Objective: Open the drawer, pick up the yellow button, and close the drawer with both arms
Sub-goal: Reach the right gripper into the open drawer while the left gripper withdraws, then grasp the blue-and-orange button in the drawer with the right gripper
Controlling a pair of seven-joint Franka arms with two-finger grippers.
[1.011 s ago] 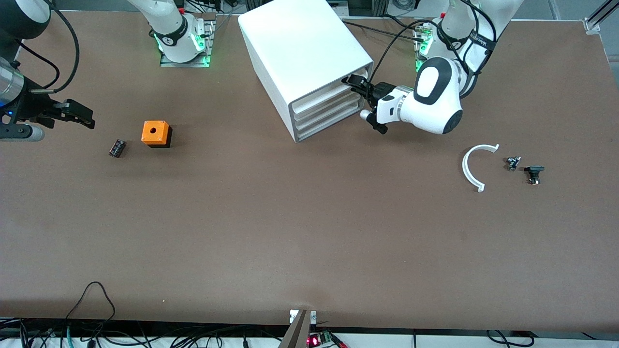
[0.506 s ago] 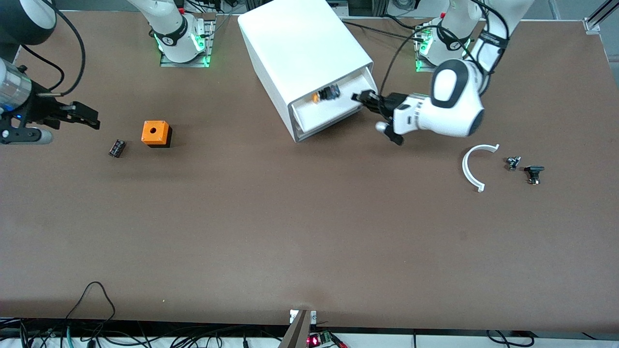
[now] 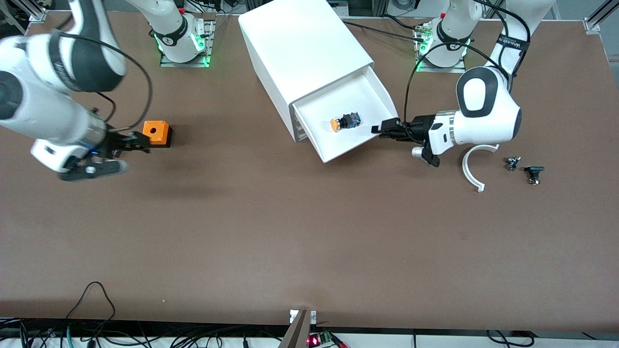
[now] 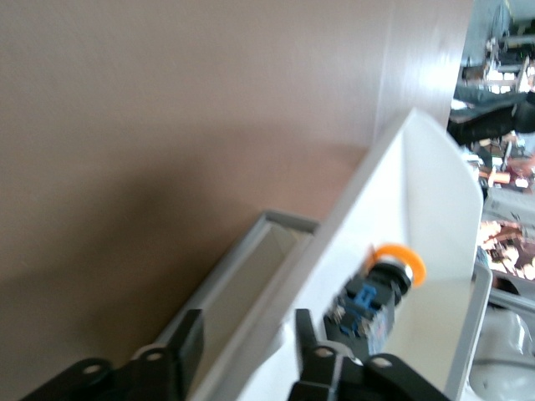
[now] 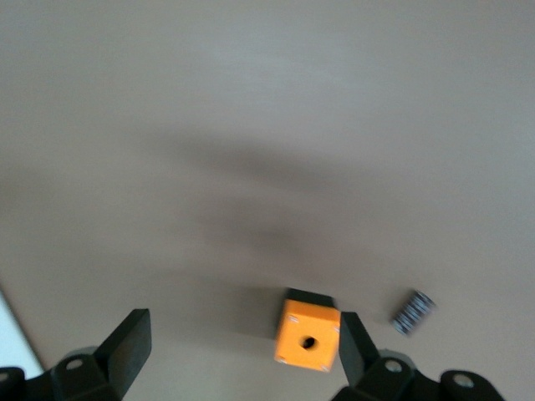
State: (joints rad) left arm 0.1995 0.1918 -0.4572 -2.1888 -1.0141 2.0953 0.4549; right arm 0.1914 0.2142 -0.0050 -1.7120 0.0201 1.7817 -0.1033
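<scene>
The drawer [image 3: 349, 126], uppermost in the white cabinet [image 3: 302, 53], stands pulled well out toward the front camera, its tray floor exposed. The button [image 3: 345, 121] lies on its side in the tray, about midway, orange cap toward the right arm's end of the surface, well apart from every tray wall.

The left gripper [image 3: 384, 129] sits at the drawer's front corner toward the left arm's end. In the left wrist view its fingers [image 4: 189, 347] straddle the drawer's thin front wall, part open, with the wall and its lip held between them.

The right gripper [image 3: 138, 143] hangs over the surface just beside the orange cube [image 3: 156, 134], its fingers [image 5: 131, 343] spread wide and empty. The right wrist view shows the cube and a small ribbed block [image 5: 413, 312] lying close together.

A white curved piece [image 3: 473, 166] and two small dark parts [image 3: 524, 167] lie near the left arm's end. The broad stretch of surface [image 3: 309, 241] nearer the camera is bare brown.
</scene>
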